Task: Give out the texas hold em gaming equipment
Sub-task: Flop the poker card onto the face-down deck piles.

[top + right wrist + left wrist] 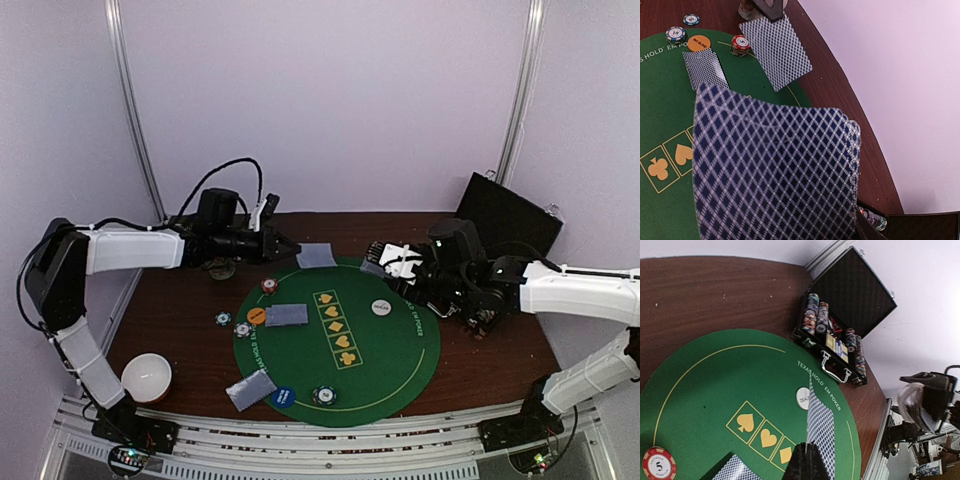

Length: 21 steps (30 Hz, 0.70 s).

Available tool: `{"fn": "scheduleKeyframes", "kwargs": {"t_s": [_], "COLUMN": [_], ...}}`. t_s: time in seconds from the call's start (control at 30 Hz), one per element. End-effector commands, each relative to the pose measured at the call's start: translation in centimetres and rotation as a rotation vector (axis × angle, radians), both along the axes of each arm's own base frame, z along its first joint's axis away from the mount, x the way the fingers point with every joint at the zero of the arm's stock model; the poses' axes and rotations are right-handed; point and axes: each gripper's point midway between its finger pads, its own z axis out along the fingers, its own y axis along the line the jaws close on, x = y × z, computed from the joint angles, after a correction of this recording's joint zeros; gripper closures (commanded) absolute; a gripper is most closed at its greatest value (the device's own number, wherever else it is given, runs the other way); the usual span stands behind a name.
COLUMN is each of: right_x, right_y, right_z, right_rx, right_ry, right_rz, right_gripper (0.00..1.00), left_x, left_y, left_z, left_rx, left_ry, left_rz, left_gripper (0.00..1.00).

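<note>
Top external view shows four poker chips, three button discs (white, orange, blue) and two face-down card piles lying on or just beside the green mat on the tabletop. The left gripper, pressed together, pinches one card at the mat's far rim. The right gripper, nearly closed, clamps a deck at the mat's far right edge.
</note>
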Motion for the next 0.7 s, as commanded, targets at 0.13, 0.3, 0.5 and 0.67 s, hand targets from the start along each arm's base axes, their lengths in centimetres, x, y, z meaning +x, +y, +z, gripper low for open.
{"fn": "scheduleKeyframes", "kwargs": {"t_s": [0.13, 0.3, 0.5, 0.67], "right_x": [0.1, -0.1, -0.1, 0.0], "right_y": [-0.8, -1.0, -1.0, -0.9], "right_z": [1.0, 0.7, 0.5, 0.3], "right_rx": [0.026, 0.028, 0.026, 0.026], "right_ry": [-0.011, -0.008, -0.003, -0.001], "right_rz": [-0.029, -0.034, -0.033, -0.032], "right_gripper": [0.53, 0.53, 0.53, 0.53], "left_x": [4.1, 5.0, 6.1, 6.6], "left_y": [-3.0, -4.1, -3.9, -3.7], "left_z": [-5.2, -9.3, -12.1, -13.7], "left_rx": [-0.02, 0.018, 0.028, 0.033], "left_ry": [0.063, 0.13, 0.159, 0.182], "left_rz": [0.022, 0.03, 0.095, 0.134], "left_gripper": [1.0, 1.0, 1.0, 1.0]}}
